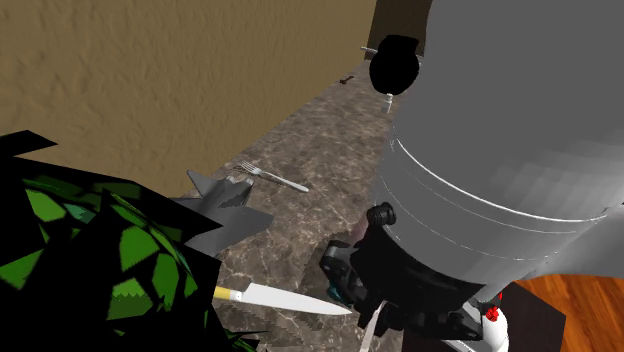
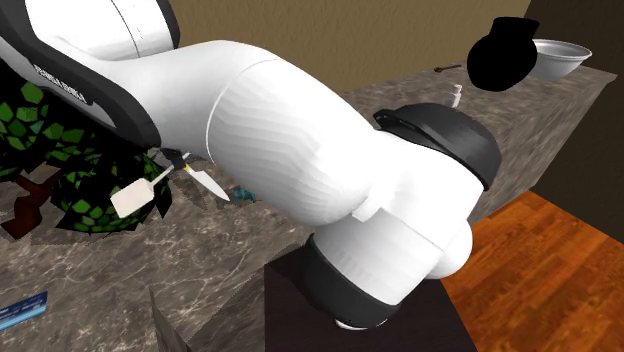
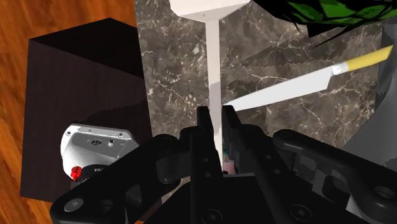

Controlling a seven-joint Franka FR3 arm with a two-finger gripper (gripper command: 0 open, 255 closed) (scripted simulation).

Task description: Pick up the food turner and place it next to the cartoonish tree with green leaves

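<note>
A black two-finger gripper (image 3: 216, 118) has its fingers (image 3: 202, 127) clamped on the thin handle of a white, flat-bladed food turner (image 3: 212, 57). The turner reaches straight out from the fingers over a brown-grey marbled bench (image 3: 172, 70). In the second exterior view its square blade sits just beside the green, dark-edged leaves of a cartoonish tree (image 2: 60, 150). A knife (image 3: 286, 89) with a yellow handle and a pale blade lies on the bench near the turner and the tree.
</note>
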